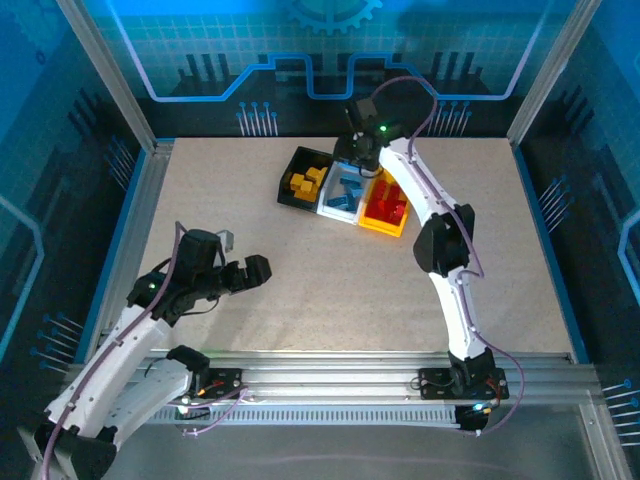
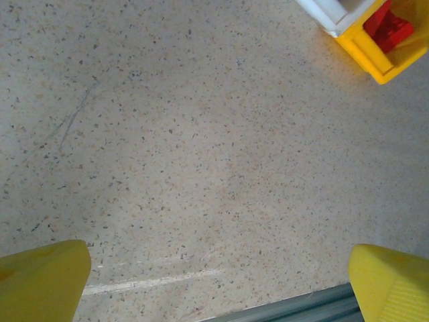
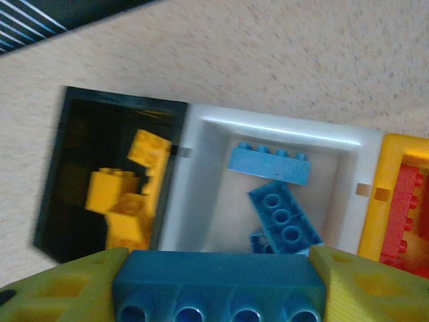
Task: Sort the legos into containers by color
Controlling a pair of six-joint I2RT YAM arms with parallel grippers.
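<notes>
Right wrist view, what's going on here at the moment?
The right end effector grips a blue lego above the white bin, which already holds blue legos. The black bin holds yellow legos and the yellow bin red legos. The left end effector hangs open over bare table, holding nothing.

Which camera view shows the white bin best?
Right wrist: the white bin sits close and central, blue bricks clear inside. The top view shows it small, partly under the right claw; the left wrist catches a corner.
</notes>
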